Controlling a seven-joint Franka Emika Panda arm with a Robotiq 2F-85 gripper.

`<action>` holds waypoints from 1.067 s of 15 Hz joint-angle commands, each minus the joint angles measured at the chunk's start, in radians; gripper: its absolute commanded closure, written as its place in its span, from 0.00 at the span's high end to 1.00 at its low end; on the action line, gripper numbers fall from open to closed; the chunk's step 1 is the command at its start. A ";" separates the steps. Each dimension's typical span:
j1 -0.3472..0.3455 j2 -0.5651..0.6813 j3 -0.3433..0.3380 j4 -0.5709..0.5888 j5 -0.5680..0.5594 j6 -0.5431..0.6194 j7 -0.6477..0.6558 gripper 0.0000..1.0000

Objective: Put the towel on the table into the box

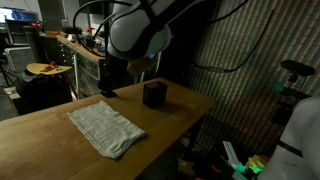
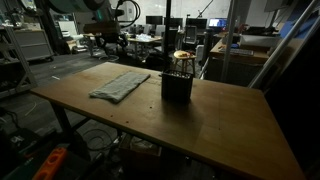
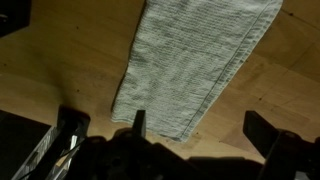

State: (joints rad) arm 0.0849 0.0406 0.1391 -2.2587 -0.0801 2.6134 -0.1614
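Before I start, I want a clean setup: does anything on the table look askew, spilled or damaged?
Nothing stands out. The towel lies spread on the table, only slightly rumpled; the box stands upright, apart from it. No spill or damage shows.

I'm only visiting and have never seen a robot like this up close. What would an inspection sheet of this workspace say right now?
Surface: large light brown wooden table, grain visible.
Job's things: light grey-white textured towel lies flat on the table; small black box stands upright, apart from it.
Clutter: nothing seen on the tabletop besides these.
Grippers: gripper open, above one end of the towel, holding nothing.
Cables: dark cables loop beside the arm.
Surroundings: cluttered workbench behind the table; desks with monitors; dim room.
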 commanded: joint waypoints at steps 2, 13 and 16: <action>0.010 0.139 -0.008 0.128 -0.024 0.090 -0.038 1.00; 0.038 0.502 -0.083 0.442 -0.070 -0.084 0.044 1.00; 0.059 0.564 -0.101 0.535 -0.076 -0.232 0.103 1.00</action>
State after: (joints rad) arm 0.1067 0.5382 0.0638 -1.8492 -0.1387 2.5136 -0.1276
